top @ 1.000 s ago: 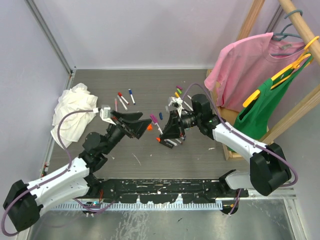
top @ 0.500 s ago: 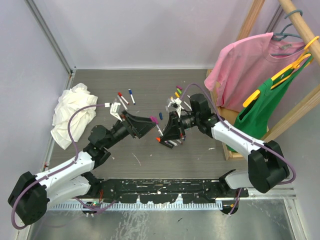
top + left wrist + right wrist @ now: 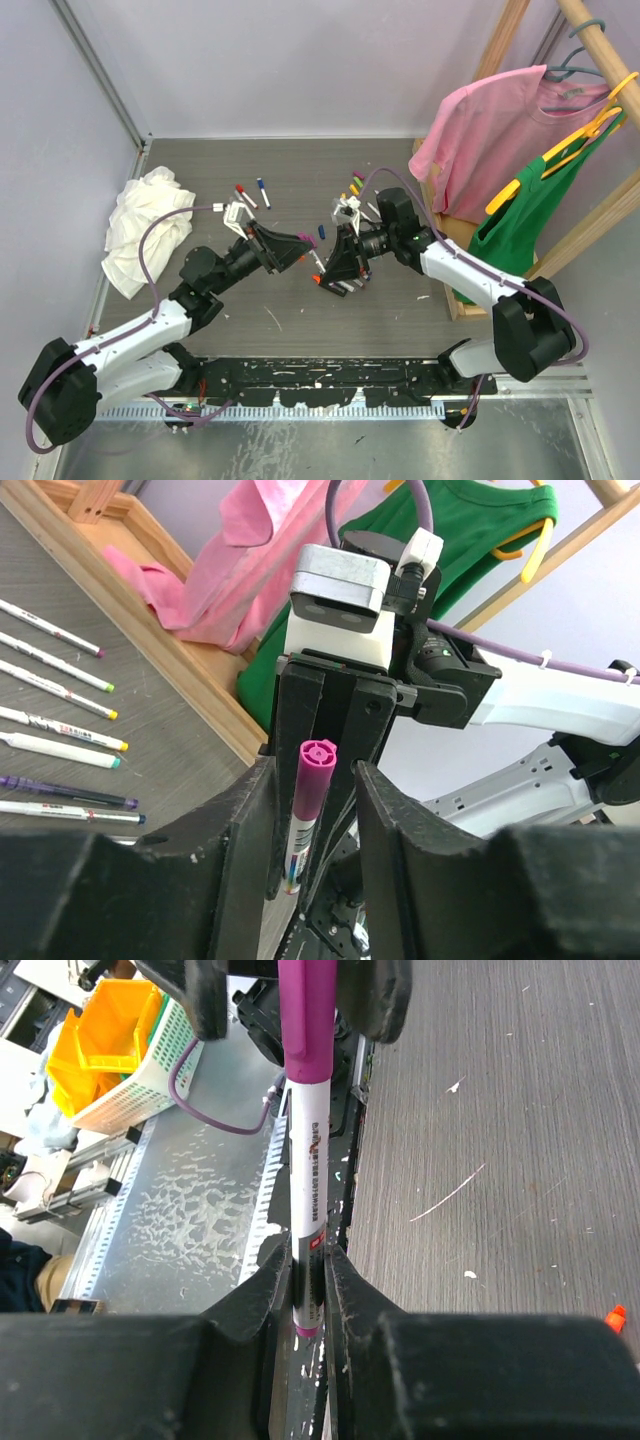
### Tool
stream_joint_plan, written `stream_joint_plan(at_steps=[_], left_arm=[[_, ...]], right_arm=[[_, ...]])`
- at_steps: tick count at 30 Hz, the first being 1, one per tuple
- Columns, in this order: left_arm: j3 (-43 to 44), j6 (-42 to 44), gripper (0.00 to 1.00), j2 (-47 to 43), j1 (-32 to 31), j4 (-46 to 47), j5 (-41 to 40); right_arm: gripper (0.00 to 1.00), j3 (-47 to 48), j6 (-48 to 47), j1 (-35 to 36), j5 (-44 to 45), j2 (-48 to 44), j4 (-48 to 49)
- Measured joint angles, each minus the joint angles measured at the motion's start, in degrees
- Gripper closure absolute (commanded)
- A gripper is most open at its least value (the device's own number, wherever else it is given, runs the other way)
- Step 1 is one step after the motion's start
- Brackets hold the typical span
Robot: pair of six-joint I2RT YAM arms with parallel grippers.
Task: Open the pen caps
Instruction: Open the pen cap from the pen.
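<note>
A white-barrelled pen (image 3: 305,1160) with a magenta pen cap (image 3: 312,780) is held above the table. My right gripper (image 3: 308,1260) is shut on its lower barrel. My left gripper (image 3: 315,790) has come over the capped end, a finger on each side of the cap. A small gap still shows on the right side, so the jaws are not clamped. From above, the two grippers meet mid-table: left gripper (image 3: 298,243), right gripper (image 3: 333,272). A loose orange cap (image 3: 316,281) and a blue one (image 3: 321,231) lie on the table nearby.
Two capped pens (image 3: 250,193) lie at the back left, and several capped pens (image 3: 60,680) near the wooden rack (image 3: 450,290). A white rag (image 3: 145,230) lies at the left. Pink (image 3: 490,130) and green (image 3: 530,210) shirts hang at the right.
My left gripper has swung right to the pen's capped end, and its wide-open jaws have narrowed round the magenta cap. The right gripper has held the pen still.
</note>
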Motion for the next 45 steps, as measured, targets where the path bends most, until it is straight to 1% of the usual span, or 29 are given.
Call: stream_joint_plan(at_steps=[2, 6, 8, 9, 12, 14, 16, 19, 22, 25, 27, 31, 34, 35, 36, 40, 41, 45], left_arm=[[0.02, -0.07, 0.71, 0.5, 0.0, -0.02, 0.2], [0.02, -0.24, 0.88, 0.85, 0.0, -0.09, 0.42], [0.02, 0.24, 0.98, 0.87, 0.02, -0.44, 0.42], [0.02, 0.52, 1.0, 0.92, 0.04, -0.5, 0.42], [0.02, 1.2, 1.0, 0.98, 0.04, -0.52, 0.44], [0.02, 1.44, 1.0, 0.98, 0.04, -0.7, 0.42], [0.02, 1.42, 1.0, 1.03, 0.04, -0.68, 0.42], [0.02, 1.4, 1.0, 1.77, 0.04, -0.57, 0.61], [0.02, 1.36, 1.0, 3.85, 0.02, -0.42, 1.33], [0.02, 1.16, 1.0, 6.43, -0.09, 0.07, 2.01], [0.02, 1.11, 1.0, 7.23, -0.13, 0.72, 2.34], [0.02, 1.33, 1.0, 7.63, -0.13, 1.68, 2.34], [0.02, 1.57, 1.0, 7.63, -0.13, 2.34, 1.99], [0.02, 1.62, 1.0, 7.63, -0.13, 2.4, 1.79], [0.02, 1.62, 1.0, 7.63, -0.13, 2.51, 1.68], [0.02, 2.51, 1.0, 7.21, -0.35, 2.27, 0.83], [0.02, 2.91, 1.0, 7.02, -0.35, 1.95, 0.46], [0.02, 4.63, 1.0, 4.59, -0.11, -0.57, -1.46]], right_arm=[[0.99, 0.39, 0.0, 0.09, -0.02, 0.66, -0.35], [0.99, 0.55, -0.11, 0.22, -0.2, 1.2, -0.9], [0.98, 0.61, -0.15, 0.24, -0.46, 1.2, -1.01], [0.91, 0.72, -0.13, 0.24, -0.52, 1.22, -1.27], [0.66, 0.76, 0.04, 0.28, -0.55, 1.22, -1.81], [0.54, 0.81, -0.04, 0.31, -0.57, 1.2, -1.9], [0.49, 0.87, 0.33, 0.33, -0.48, 1.2, -1.77], [0.48, 0.85, 1.99, 0.22, 0.13, 0.96, -0.39], [0.49, 0.44, 5.09, -0.24, 1.44, -0.04, 2.97], [0.56, -0.2, 7.74, -0.59, 2.73, -0.79, 5.88], [0.59, -0.59, 8.96, -0.68, 3.65, -0.81, 6.58], [0.61, -0.79, 10.25, -0.68, 4.59, -0.7, 6.99], [0.7, -0.79, 10.51, -0.5, 5.14, -0.39, 7.06], [0.78, -0.79, 10.58, -0.39, 5.33, -0.28, 7.06], [0.82, -0.79, 10.56, -0.28, 5.6, -0.15, 7.08], [0.98, -0.74, 10.62, -0.2, 6.25, 0.42, 6.73], [0.99, -0.68, 10.4, -0.2, 6.29, 0.5, 6.67], [0.99, 0.55, 9.53, 0.24, 6.56, 1.4, 6.75]])
